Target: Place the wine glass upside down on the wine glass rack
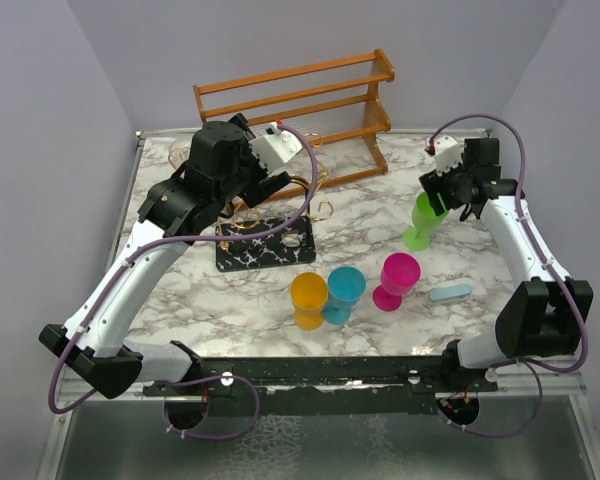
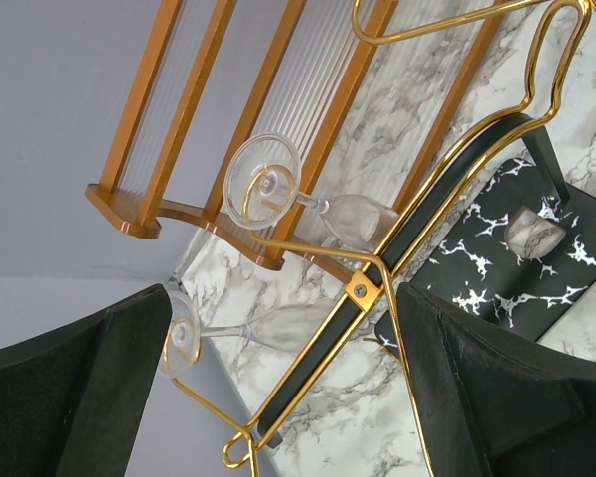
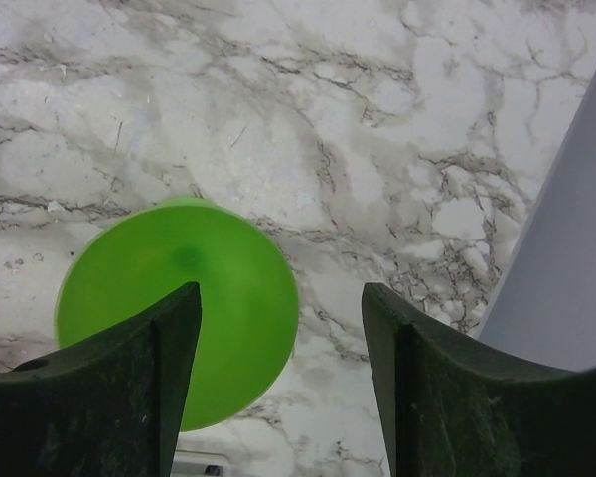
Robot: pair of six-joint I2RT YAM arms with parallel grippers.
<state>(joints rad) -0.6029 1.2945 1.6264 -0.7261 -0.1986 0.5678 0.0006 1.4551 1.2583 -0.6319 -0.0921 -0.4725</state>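
Step in hand, judged: grasping green wine glass (image 1: pixel 421 220), which is standing on table (image 1: pixel 370 215) well right of rack (image 1: pixel 260 250).
Doing it well: glass is sitting off-centre, toward left finger, so centring jaws on it before squeezing; taking hold where wrist can roll it over later.
Right gripper (image 3: pixel 280 303) hanging just above glass, pointing down, jaws partly spread, gripping nothing.
Left gripper (image 2: pixel 283 293) hovering over rack, jaws spread wide, empty, flanking gold wire.
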